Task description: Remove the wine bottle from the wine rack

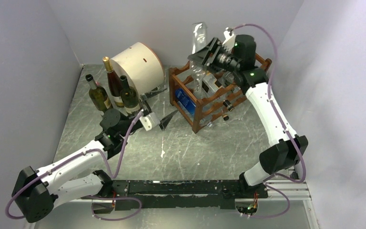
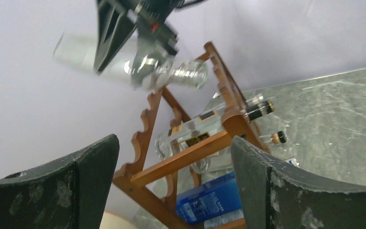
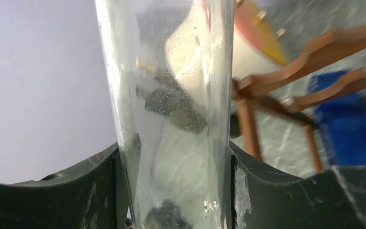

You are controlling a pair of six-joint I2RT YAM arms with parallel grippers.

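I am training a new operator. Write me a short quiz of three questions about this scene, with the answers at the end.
1. True or false: the right gripper holds the clear bottle above the wine rack.
2. How many dark bottles stand upright next to the cream drum?
3. The left gripper is: A) open and holding nothing, B) shut on a dark bottle, C) out of view.
Key: 1 true; 2 three; 3 A.
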